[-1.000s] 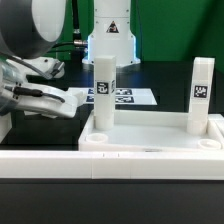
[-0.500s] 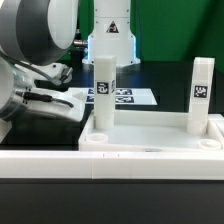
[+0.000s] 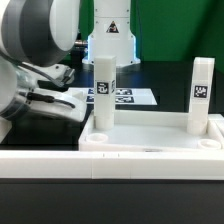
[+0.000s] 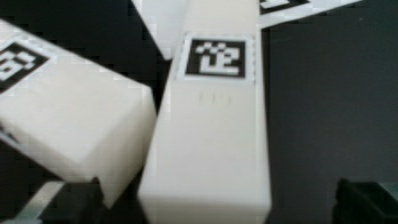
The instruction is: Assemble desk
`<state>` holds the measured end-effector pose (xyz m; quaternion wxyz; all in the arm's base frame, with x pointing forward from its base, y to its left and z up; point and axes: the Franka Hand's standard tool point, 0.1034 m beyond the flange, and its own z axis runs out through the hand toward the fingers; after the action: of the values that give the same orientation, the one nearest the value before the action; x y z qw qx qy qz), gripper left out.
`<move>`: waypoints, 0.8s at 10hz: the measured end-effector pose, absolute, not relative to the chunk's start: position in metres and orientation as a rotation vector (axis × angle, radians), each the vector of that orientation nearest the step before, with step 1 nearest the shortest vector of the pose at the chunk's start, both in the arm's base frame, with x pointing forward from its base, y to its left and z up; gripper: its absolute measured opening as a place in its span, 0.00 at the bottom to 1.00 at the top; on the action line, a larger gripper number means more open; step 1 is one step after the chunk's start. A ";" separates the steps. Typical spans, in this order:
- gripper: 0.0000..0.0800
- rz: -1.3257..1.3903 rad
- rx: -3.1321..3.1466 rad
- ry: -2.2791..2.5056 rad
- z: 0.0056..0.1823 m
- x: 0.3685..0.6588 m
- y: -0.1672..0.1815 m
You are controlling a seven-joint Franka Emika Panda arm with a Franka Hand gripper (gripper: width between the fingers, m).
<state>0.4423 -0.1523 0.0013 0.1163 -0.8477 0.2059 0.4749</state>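
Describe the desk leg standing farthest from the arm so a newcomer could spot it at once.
Find the large white rimmed tabletop across the front of the exterior view; two square legs stand upright in it. The far leg stands at the exterior view's right end, alone against the dark backdrop. The other leg stands in front of the marker board.

The arm [image 3: 32, 35]: rounded white and grey shells, black joint sections, dark cables near the wrist; a triangular label marks its white base [image 3: 112, 45].
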 end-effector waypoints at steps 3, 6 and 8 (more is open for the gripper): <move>0.81 1.392 -2.483 0.599 0.001 0.443 -0.151; 0.78 1.400 -2.484 0.594 0.001 0.441 -0.147; 0.55 1.399 -2.485 0.593 0.001 0.442 -0.147</move>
<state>0.4417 -0.1474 0.0013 0.1142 -0.8476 0.2024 0.4771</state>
